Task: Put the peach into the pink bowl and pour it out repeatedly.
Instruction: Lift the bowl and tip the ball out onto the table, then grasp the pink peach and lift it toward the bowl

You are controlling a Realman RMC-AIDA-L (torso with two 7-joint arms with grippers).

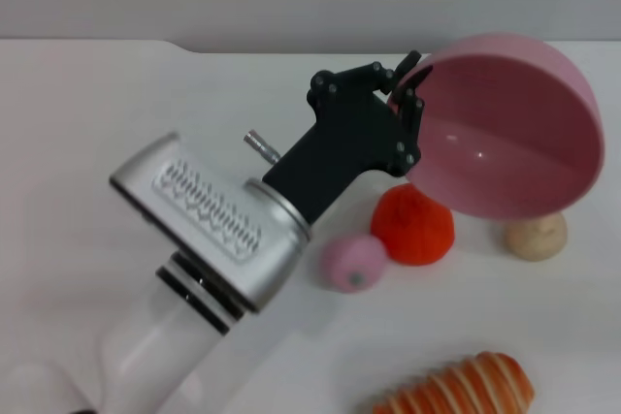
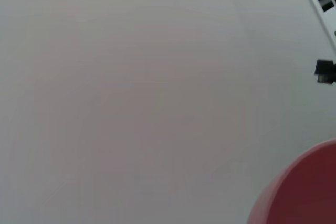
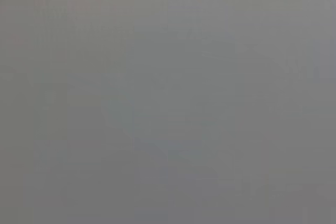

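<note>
Our left hand [image 1: 406, 104] is clamped on the rim of the pink bowl [image 1: 509, 138], tipped on edge and empty above the table [image 1: 87, 123]. The peach [image 1: 354, 262] lies below beside an orange-red fruit [image 1: 413, 224]; it looks soft and light, so we would pinch it across the middle.

the head view is bright and evenly lit, the white table [image 1: 87, 143] nearly washed out, with only soft, faint shadows under the peach [image 1: 354, 262] and the orange-red fruit [image 1: 413, 224]. a dull sheen lies across the inner wall of the pink bowl [image 1: 514, 143], and the silver arm housing [image 1: 209, 220] catches pale highlights. the striped bread [image 1: 466, 390] at the lower edge is slightly soft. the left wrist view is hazy and out of focus, a blurred red-pink curve in one corner. the right wrist view is a dim, featureless grey with no detail.
</note>
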